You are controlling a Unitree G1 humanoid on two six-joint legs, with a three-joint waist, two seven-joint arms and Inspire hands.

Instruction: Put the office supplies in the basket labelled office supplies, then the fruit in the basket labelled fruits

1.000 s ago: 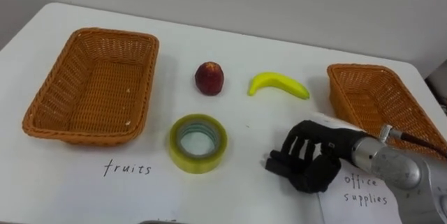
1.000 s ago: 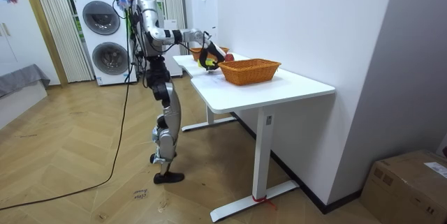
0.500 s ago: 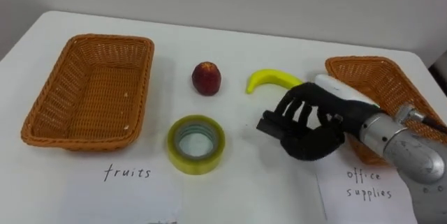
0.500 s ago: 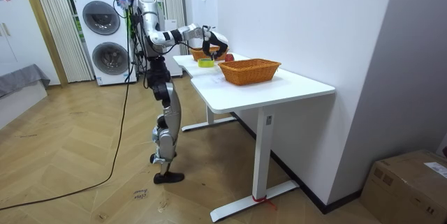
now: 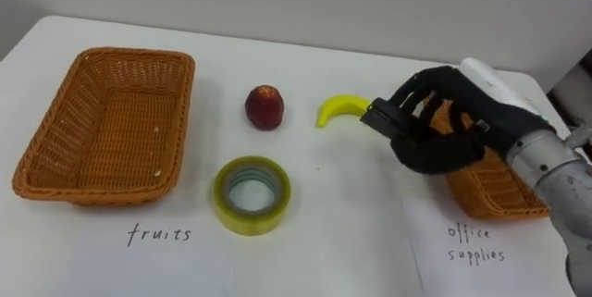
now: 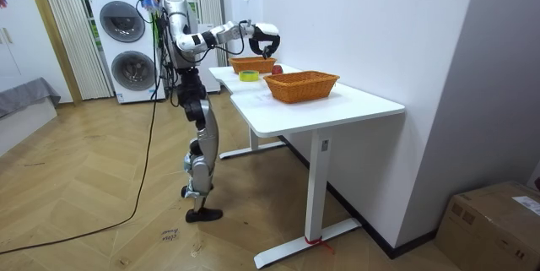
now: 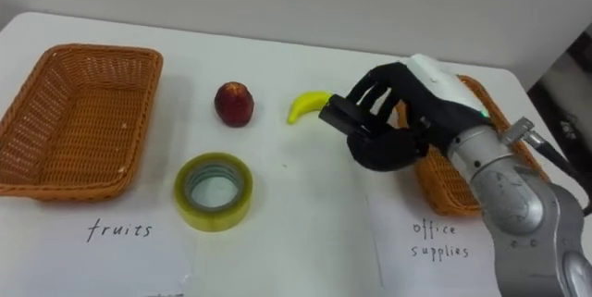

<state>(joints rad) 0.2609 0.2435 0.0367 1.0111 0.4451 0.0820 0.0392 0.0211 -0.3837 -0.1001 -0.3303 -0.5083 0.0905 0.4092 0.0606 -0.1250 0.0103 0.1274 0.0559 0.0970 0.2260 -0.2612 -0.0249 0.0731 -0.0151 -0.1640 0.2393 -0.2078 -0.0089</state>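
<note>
The robot stood at the far end of the white table (image 5: 342, 232), with two stacked washing machines (image 6: 126, 47) behind it, its right arm stretched out over the tabletop. Its right robot hand (image 5: 435, 142) hung in the air above the table, well clear of the surface as seen from across the room. The dark fingers (image 5: 393, 119) were curled in toward the thumb and clenched on a black object.

From the robot's own viewpoint the hand sat over the right end of the banana (image 5: 339, 108) and in front of the right-hand wicker basket (image 5: 499, 206), hiding much of that basket. Nothing could be seen in the part of it that showed. The banana lay on the table near the middle, and the red apple (image 5: 265, 107) lay just to its left, the two apart. Nearer the robot, below the apple, the yellow roll of tape (image 5: 222, 206) lay flat. The left-hand basket (image 5: 111, 121) stood empty at the left side. A handwritten label (image 5: 159, 234) lay on the table in front of it, and another label (image 5: 476, 244) lay before the right basket. The other three things to be sorted lay on the table, outside both baskets.
</note>
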